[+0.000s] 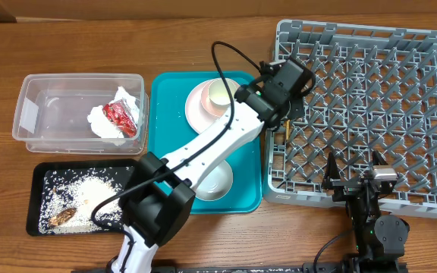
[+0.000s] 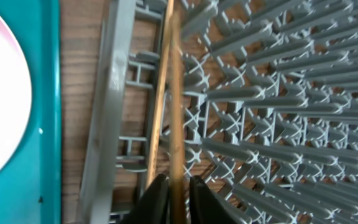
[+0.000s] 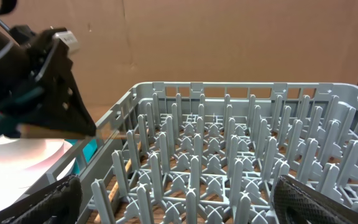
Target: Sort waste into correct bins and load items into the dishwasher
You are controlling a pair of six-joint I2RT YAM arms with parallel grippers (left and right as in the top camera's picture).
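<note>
Table [image 1: 203, 30]: left claw [image 2: 178, 185] straddles chopsticks [image 2: 174, 93] at rack [image 2: 272, 93], grip unclear; right claw [image 3: 179, 194] spread wide.

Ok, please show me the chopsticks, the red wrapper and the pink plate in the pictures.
chopsticks [image 2: 176, 106], left wrist view, middle of the thicker stick
red wrapper [image 1: 120, 115], overhead view, its shiny middle
pink plate [image 1: 193, 106], overhead view, bare left rim
</note>
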